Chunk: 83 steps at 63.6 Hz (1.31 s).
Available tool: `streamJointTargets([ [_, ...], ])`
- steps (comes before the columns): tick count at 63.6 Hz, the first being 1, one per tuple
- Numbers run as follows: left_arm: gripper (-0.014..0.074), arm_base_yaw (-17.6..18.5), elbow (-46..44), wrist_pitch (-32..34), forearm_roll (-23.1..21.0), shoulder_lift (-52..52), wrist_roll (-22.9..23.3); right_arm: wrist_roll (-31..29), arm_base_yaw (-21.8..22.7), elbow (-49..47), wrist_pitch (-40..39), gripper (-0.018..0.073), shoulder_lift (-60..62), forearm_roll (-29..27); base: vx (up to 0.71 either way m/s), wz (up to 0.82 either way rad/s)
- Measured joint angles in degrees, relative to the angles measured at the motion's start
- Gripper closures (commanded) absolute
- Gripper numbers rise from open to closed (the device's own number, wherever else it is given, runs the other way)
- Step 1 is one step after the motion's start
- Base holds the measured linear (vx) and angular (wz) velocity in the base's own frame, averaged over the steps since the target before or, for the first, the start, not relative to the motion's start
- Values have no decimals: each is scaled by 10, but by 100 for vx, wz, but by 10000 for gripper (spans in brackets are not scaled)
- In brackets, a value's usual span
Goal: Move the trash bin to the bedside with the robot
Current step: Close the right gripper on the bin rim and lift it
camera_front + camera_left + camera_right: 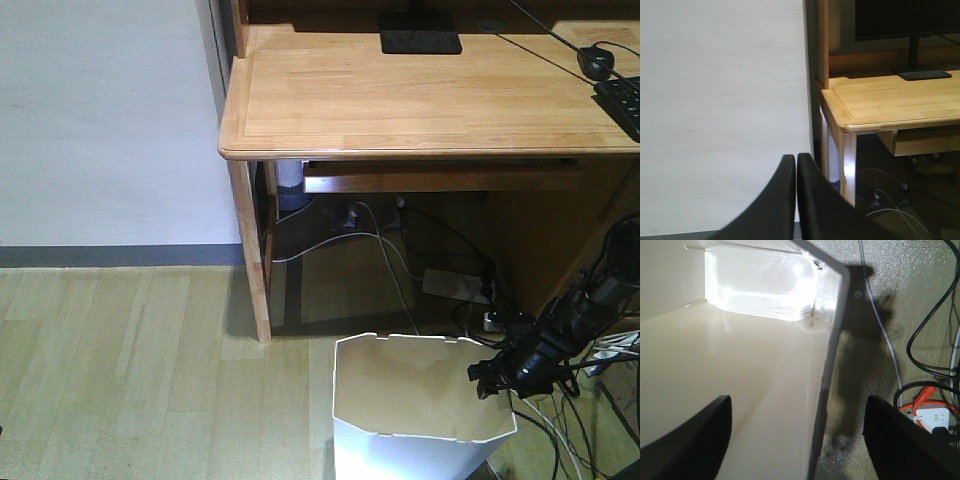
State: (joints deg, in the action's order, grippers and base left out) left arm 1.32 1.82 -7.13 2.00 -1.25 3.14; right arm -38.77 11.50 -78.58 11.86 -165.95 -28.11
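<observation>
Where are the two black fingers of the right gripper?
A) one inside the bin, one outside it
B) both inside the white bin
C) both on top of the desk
A: in the right wrist view the right gripper is open, with one finger over the inside of the trash bin and the other over the floor outside its wall.

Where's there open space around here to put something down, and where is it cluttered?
The wooden floor left of the desk leg, up to the wall, is bare. So is the desk top in front of the monitor base. Crowded: under the desk and right of the trash bin, where cables tangle around a power strip.
</observation>
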Motion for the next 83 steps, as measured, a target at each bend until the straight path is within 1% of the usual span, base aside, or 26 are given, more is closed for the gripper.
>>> streamJointTargets([
  [10,603,0,0,0,0,0,0,0,0,-46,9,41,-35,-3,0,0],
  [15,603,0,0,0,0,0,0,0,0,-66,21,102,-52,-5,0,0],
  [16,603,0,0,0,0,0,0,0,0,-70,23,123,-53,-5,0,0],
  [20,603,0,0,0,0,0,0,0,0,-83,36,263,-64,-6,0,0],
  [21,603,0,0,0,0,0,0,0,0,-85,40,281,-66,-6,0,0],
  [24,603,0,0,0,0,0,0,0,0,-95,53,443,-73,-8,0,0],
  [26,603,0,0,0,0,0,0,0,0,-99,58,526,-75,-10,0,0],
  [28,603,0,0,0,0,0,0,0,0,-104,59,578,-78,-9,0,0],
  [43,603,0,0,0,0,0,0,-8,5,-117,77,570,-78,-31,0,0],
  [48,603,0,0,0,0,0,0,-26,5,-106,78,568,-72,-56,0,0],
  [52,603,0,0,0,0,0,0,-57,5,-88,74,568,-61,-90,0,0],
  [56,603,0,0,0,0,0,0,-100,4,-64,63,568,-45,-124,0,0],
  [65,603,0,0,0,0,0,0,-243,11,-9,48,568,-5,-234,0,0],
  [69,603,0,0,0,0,0,0,-317,23,18,52,567,13,-297,0,0],
  [70,603,0,0,0,0,0,0,-325,25,21,54,566,18,-305,0,0],
  [74,603,0,0,0,0,0,0,-390,43,50,73,565,37,-368,0,0],
  [79,603,0,0,0,0,0,0,-451,65,85,97,565,64,-427,0,0],
  [83,603,0,0,0,0,0,0,-485,82,112,121,564,88,-462,0,0],
])
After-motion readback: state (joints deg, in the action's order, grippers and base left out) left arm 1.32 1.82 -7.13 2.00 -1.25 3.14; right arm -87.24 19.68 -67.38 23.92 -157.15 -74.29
